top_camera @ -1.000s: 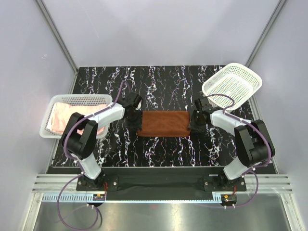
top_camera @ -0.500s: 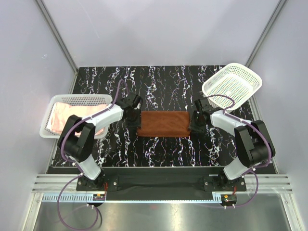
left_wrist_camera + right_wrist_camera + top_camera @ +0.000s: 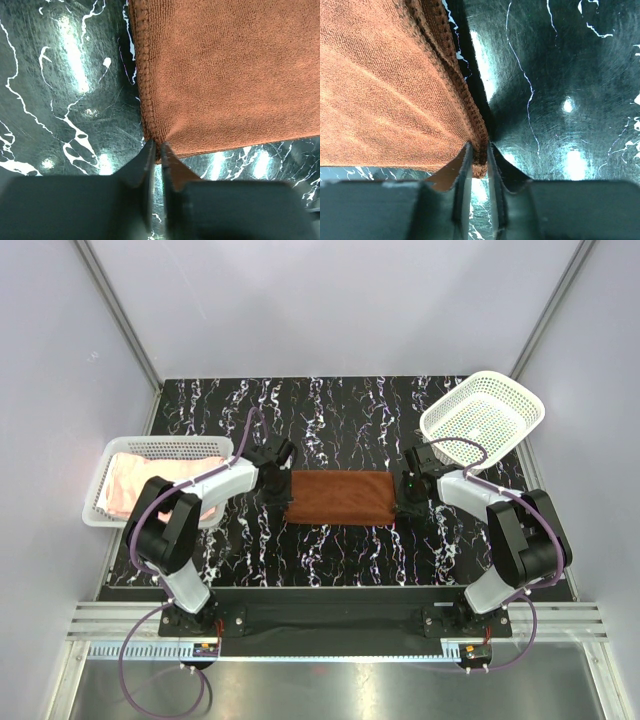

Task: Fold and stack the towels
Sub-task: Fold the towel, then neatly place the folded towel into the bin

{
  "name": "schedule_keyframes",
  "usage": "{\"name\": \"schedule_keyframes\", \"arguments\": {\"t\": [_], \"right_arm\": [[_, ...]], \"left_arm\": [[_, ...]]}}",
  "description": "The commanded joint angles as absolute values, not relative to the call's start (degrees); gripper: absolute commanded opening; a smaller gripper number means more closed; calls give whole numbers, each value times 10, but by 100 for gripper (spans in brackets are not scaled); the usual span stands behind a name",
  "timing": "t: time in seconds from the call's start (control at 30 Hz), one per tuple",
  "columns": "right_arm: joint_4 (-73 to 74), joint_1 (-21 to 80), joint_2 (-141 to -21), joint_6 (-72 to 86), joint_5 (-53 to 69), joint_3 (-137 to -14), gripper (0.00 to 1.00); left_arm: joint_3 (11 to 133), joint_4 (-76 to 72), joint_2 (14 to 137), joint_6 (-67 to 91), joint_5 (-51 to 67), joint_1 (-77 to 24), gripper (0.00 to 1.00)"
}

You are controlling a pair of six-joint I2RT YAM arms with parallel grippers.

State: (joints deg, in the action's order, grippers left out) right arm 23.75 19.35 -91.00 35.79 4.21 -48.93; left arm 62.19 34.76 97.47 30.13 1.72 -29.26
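Black marble-pattern tabletop (image 3: 330, 400), veined white, fills the middle of the overhead view.

White plastic mesh basket at frame left (image 3: 165, 448) holds a crumpled pale pink cloth towel (image 3: 125, 485). Second white mesh basket (image 3: 520, 390) sits tilted at upper right.

Rust-brown terry-cloth towel (image 3: 340, 497) lies flat at frame centre between both arms. It is a wide rectangle, with layered edges showing at its right end.

Just changed: both claws, gaping at the short ends a moment ago, have pinched in.
- Left gripper (image 3: 156, 152): jaws all but closed, nipping a towel corner at bottom centre of its wrist view.
- Right gripper (image 3: 479, 150): jaws a little wider, clamped on the thick hemmed corner.

Reading: both corners look secured, so the next fold can probably be lifted.
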Motion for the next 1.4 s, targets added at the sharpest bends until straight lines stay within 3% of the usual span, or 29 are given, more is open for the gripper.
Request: {"name": "schedule_keyframes", "arguments": {"t": [0.0,0.1,0.33,0.37,0.73,0.83,0.87,0.97,1.1,1.2,1.37], "right_arm": [[243,196,-893,351,47,-497,20],[256,197,-892,345,47,-510,0],[328,197,-863,325,51,-563,0],[333,198,-861,323,56,-563,4],[243,197,-858,342,91,-447,7],[232,197,-858,345,86,-437,16],[233,197,-854,346,83,-435,25],[249,197,-838,343,69,-438,36],[300,198,-801,340,53,-455,38],[321,197,-766,343,57,-476,29],[255,197,-759,346,127,-483,28]], "left_arm": [[628,345,967,294,12,-295,2],[650,366,964,287,13,-296,0],[693,431,934,267,5,-296,0],[682,430,924,266,10,-295,0],[577,355,956,272,41,-295,0],[577,357,948,270,40,-295,7],[578,359,945,270,39,-295,9],[591,374,931,268,24,-296,27],[635,420,919,258,-13,-296,31],[656,430,892,251,-36,-296,34],[653,357,879,221,16,-295,44]]}}
